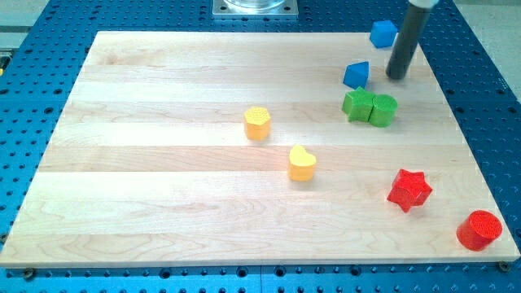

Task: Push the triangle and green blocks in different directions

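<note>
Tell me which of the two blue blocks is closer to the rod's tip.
The blue triangle block, just to the view's left of my tip and above the green blocks. The other blue block sits farther toward the view's top, by the board's edge.

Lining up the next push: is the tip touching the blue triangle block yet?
Apart. The camera view shows a strip of bare wood between my tip and the blue triangle block, which sits to the tip's left, above the two green blocks.

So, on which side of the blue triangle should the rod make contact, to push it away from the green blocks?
Probably its lower right face: my tip stands just right of the blue triangle, and the two green blocks sit directly below, so pushing up-left separates them.
</note>
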Controlling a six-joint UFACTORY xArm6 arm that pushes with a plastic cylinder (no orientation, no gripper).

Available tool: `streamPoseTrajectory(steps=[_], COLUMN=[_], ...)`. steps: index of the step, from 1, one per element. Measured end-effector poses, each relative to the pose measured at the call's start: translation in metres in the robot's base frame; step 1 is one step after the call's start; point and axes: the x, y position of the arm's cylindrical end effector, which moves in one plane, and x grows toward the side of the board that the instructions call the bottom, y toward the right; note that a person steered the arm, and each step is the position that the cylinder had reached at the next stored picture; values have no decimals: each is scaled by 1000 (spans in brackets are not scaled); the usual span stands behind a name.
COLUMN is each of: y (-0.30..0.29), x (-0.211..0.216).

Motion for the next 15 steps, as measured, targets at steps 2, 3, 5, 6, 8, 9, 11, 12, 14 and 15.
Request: streamPoseTrajectory(steps=[2,3,5,6,8,9,11,12,14,15], y=[-60,-89,-114,-124,-132,-123,-95,-43,-67,-40], x=[-3,15,-30,5,-31,-56,-28,27,77,82])
